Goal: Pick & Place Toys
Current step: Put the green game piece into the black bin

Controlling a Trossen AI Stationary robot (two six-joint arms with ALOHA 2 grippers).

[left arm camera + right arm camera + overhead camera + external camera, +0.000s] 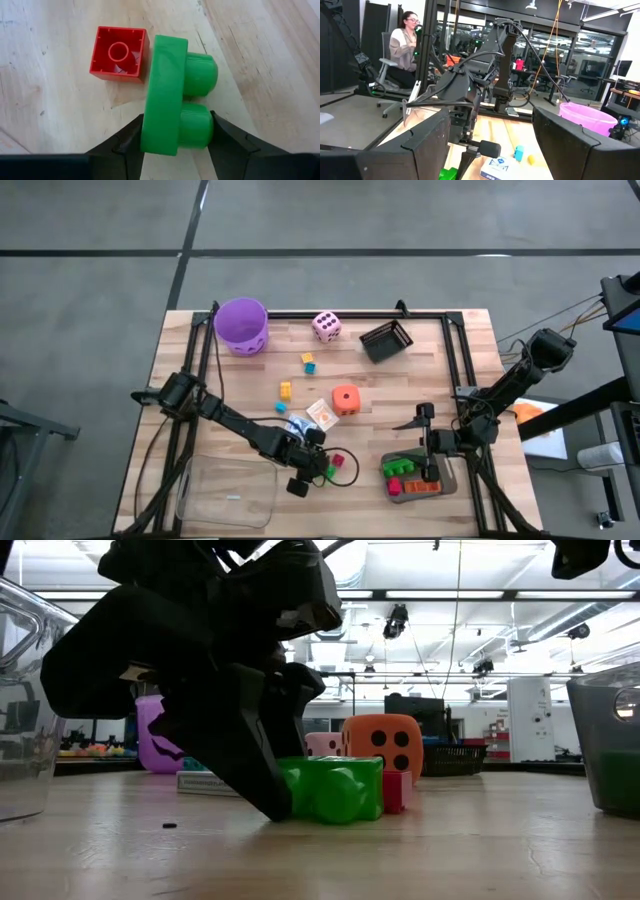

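High view: the grey tray (447,484) at the desk's (480,350) near right already carries several bricks, green and red among them, so part of the sorting looks done. Loose toys remain: the pink die (326,326), the orange die (346,399), two blue bricks (309,367), two yellow bricks (285,389), a card pack (322,414). The clear bin (228,492) at near left looks empty (contents hard to read through the plastic); the purple bucket (241,326) and a black basket (386,340) stand at the far side. The left end effector (318,464) is down beside the card pack; the right end effector (430,442) hangs over the tray. Low view: the left end effector's dark fingers touch the green brick (335,788), which sits on the desk, a red brick (396,791) just beside it. Left wrist view: the fingers (125,142) press on both sides of the green brick (176,95), gripping it, not yet lifted; the red brick (119,52) lies alongside. Right wrist view: the right end effector (490,145) stands open and empty. Judgement: well under way, several toys left.
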